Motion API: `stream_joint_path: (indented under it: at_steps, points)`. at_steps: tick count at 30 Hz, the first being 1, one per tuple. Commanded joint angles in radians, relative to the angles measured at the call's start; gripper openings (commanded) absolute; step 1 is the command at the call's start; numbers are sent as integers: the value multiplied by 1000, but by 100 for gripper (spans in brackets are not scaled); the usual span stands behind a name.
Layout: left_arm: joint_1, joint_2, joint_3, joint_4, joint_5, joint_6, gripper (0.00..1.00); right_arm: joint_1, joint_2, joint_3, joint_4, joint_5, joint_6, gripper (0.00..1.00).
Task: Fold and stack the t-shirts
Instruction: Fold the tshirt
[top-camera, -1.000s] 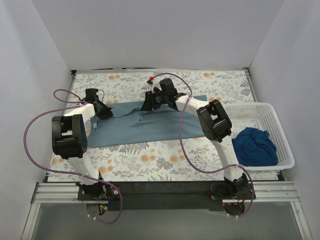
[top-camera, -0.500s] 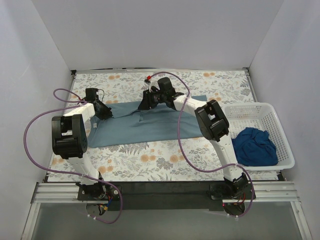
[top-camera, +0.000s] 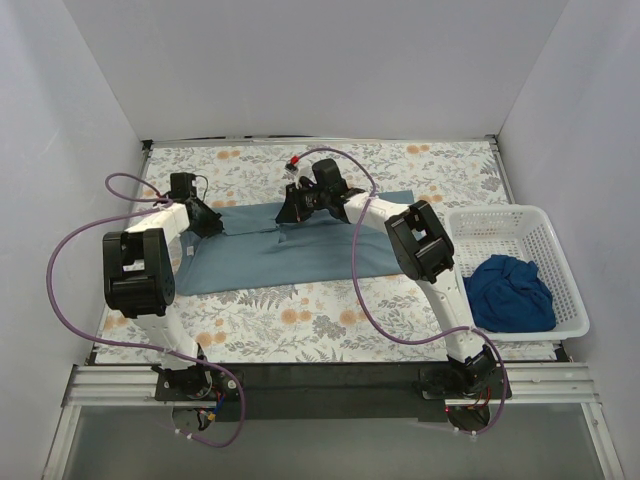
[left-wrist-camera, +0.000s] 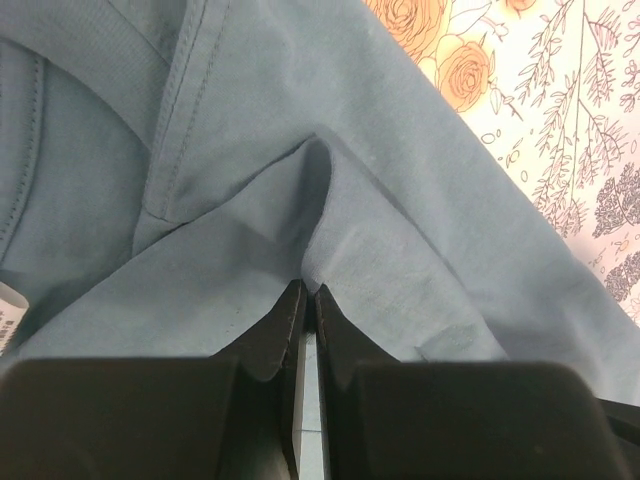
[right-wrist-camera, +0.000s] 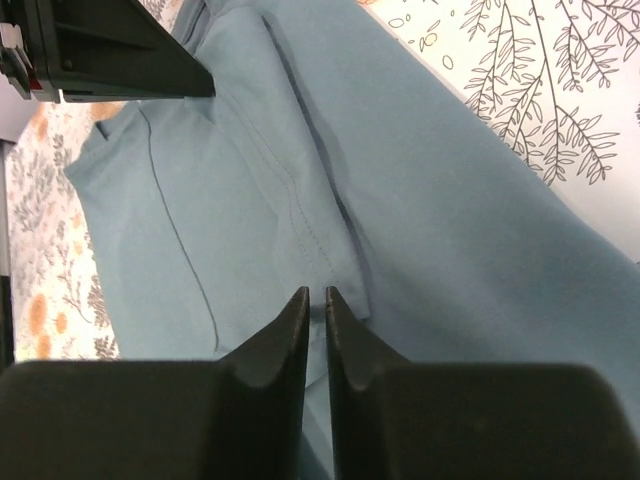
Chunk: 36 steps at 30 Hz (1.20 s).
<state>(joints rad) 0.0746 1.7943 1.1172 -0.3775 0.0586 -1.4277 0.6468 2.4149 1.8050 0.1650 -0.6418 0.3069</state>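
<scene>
Right arm has swung slightly leftward since a second ago, elbow and wrist both. The right claw (top-camera: 288, 210) now sits a bit further left along the far edge of the slate-blue t-shirt (top-camera: 300, 250). Left arm has not moved.

Left side: left claw (top-camera: 212, 222) is down at the shirt's far-left corner, near the sleeve. Left wrist view: left claw (left-wrist-camera: 305, 290) has its fingers pressed almost together, pinching a raised crease of the slate-blue cloth. The fold runs up and away from the tips. Stitched seams and part of a white label (left-wrist-camera: 6, 322) show at the left edge, and floral bench print at upper right.

Middle: the slate-blue t-shirt lies spread flat on the floral bench (top-camera: 300, 312), long side running left to right, with both claws on its far edge.

Right wrist view: right claw (right-wrist-camera: 316, 295) has its fingers nearly shut, only a thin slit between them, clamped on the shirt cloth beside a double-stitched seam. Black part of the other arm (right-wrist-camera: 100, 50) shows at upper left, bench pattern at upper right.

Far right: white lattice basket (top-camera: 520, 213) sits at the bench's right edge, well apart from the spread shirt. The royal blue t-shirt (top-camera: 510, 290) is bunched up in the basket's near half.
</scene>
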Motion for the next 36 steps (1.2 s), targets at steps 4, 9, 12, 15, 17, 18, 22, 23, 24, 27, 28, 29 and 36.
stream_joint_path:
  at_steps: [4,9,12,15,17,18,22,23,24,27,28,29,36]
  points:
    - [7,-47,66,-61,-40,30,0,7,-36,-5,48,-2,-23,10]
    - [13,-38,95,-101,-46,47,0,5,-69,-45,47,10,-32,6]
    - [13,-17,98,-127,-48,50,0,7,-94,-59,47,21,-23,10]
    - [13,7,101,-144,-78,50,1,10,-111,-58,48,19,1,14]
    - [14,19,110,-147,-91,50,6,14,-112,-50,50,14,15,15]
    - [13,22,113,-152,-107,49,14,17,-112,-44,50,13,29,16]
    - [14,10,124,-150,-135,49,38,28,-103,-36,67,8,73,18]
    - [14,2,124,-147,-137,50,42,30,-103,-38,71,7,81,18]
    - [13,-4,124,-144,-140,50,43,31,-103,-39,83,5,89,18]
    - [10,-38,124,-144,-144,50,44,36,-102,-42,108,-1,123,19]
    - [10,-48,125,-143,-144,46,44,36,-94,-35,111,-4,136,19]
    - [5,-62,122,-136,-140,46,43,37,-86,-27,116,-15,147,19]
    - [-9,-47,81,-124,-146,27,40,31,19,10,125,-27,198,18]
